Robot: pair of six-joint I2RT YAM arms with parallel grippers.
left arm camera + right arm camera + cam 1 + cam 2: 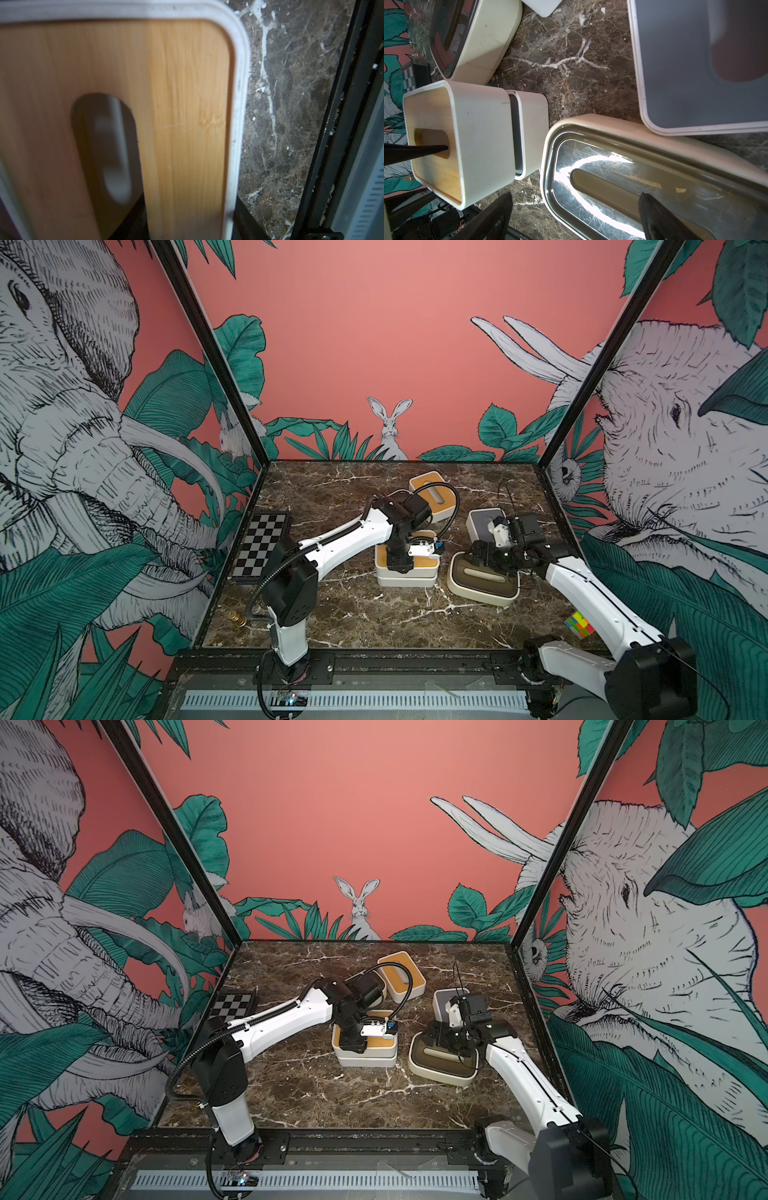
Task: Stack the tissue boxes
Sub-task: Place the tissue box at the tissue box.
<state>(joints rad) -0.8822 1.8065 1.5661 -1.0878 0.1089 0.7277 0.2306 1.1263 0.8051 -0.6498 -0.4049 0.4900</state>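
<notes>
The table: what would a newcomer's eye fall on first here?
First, the stack of two tissue boxes mid-table, the left gripper on its bamboo lid with one finger in the slot. Next, the right gripper, open, hangs over the dark-lidded box beside the stack. Elephant murals cover the side walls.

Harsh glare on dark lid

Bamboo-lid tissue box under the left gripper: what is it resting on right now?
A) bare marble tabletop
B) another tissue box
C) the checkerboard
B: the right wrist view shows the bamboo-lid tissue box stacked on a grey-lidded tissue box, and both top views show the two tiers.
</notes>
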